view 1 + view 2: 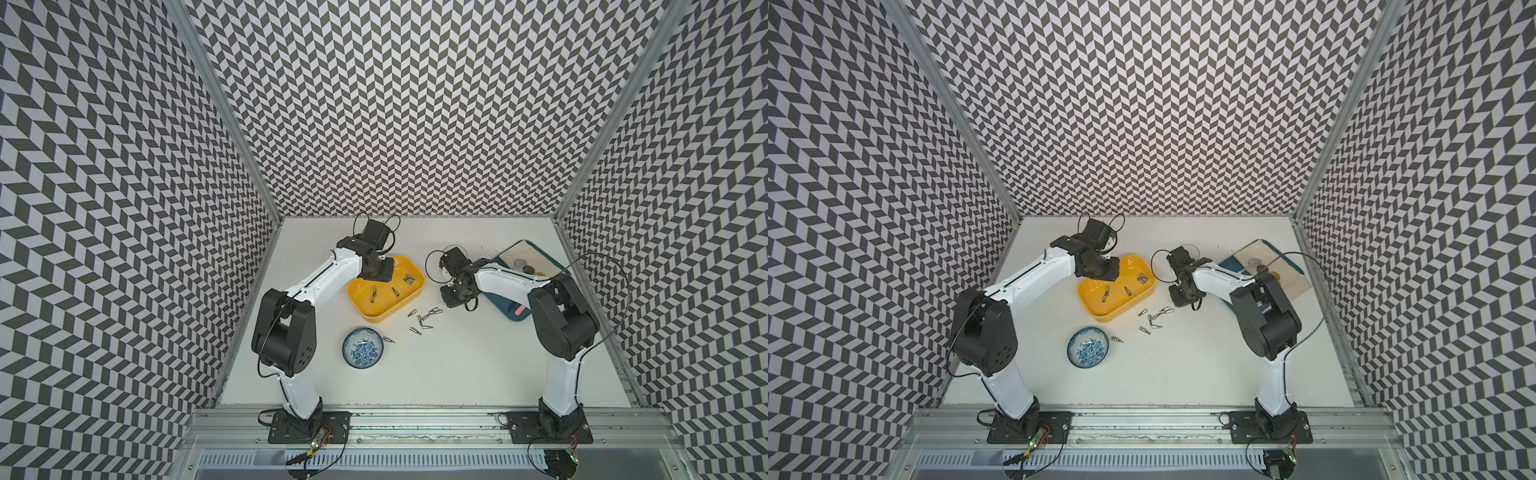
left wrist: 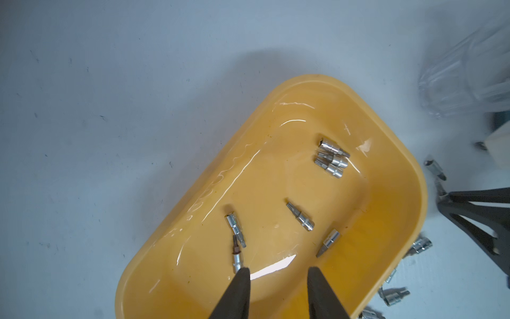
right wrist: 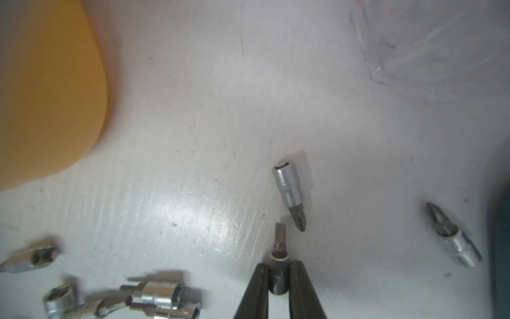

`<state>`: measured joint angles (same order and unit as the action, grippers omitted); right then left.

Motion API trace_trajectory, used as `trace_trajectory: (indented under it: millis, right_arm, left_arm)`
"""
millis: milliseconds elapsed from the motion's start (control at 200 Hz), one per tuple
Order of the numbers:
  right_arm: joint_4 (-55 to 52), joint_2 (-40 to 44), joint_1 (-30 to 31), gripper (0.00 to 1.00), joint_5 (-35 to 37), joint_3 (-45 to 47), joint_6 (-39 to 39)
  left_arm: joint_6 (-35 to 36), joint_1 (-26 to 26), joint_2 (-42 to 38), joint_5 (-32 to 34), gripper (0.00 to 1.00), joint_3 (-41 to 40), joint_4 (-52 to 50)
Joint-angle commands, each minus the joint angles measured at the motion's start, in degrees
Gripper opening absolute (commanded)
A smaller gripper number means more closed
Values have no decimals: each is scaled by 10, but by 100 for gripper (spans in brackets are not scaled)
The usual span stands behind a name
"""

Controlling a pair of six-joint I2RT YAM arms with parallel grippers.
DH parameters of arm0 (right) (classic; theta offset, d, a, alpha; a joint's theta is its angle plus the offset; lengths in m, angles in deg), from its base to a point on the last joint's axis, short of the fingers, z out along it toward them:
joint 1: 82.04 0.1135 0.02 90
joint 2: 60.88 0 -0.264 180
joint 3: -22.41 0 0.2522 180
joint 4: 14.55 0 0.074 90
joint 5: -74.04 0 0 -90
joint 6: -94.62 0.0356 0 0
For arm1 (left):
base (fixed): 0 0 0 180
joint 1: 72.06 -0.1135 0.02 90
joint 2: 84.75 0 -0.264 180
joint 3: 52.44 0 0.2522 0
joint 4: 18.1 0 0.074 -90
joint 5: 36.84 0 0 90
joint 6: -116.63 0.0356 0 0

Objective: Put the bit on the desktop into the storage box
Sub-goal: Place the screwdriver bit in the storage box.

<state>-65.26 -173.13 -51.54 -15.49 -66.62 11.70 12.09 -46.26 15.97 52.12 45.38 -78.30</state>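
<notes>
The yellow storage box stands on the white desktop and holds several silver bits. My left gripper hangs open over the box's inside, nothing between its fingers. More bits lie loose on the desktop to the right of the box. There my right gripper is shut on a flat-head bit, low over the desktop. Another bit lies just beyond its tip. The box's corner shows in the right wrist view.
A blue-and-white bowl sits in front of the box, one lone bit beside it. A dark-blue board with small items lies under the right arm. A clear plastic piece lies beyond the bits. Patterned walls close three sides.
</notes>
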Motion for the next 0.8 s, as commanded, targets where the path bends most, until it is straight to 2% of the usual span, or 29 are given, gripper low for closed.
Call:
trace_trajectory:
  millis: [0,200,441,581,791]
  right_arm:
    - [-1,-4,0,11,-4,8,5]
    - [-23,46,0,3,-13,-5,14]
    - [-73,83,12,1,-64,-105,21]
    - [-88,49,29,1,-82,-179,17]
    - [-126,-49,64,1,-97,-323,4]
  left_arm:
    - [-19,24,-35,10,39,-14,-26]
    - [-62,77,-86,18,39,-49,-28]
    - [-112,97,-153,7,39,-141,0]
    - [-134,120,-182,8,39,-167,1]
    - [-177,156,-224,7,39,-213,6]
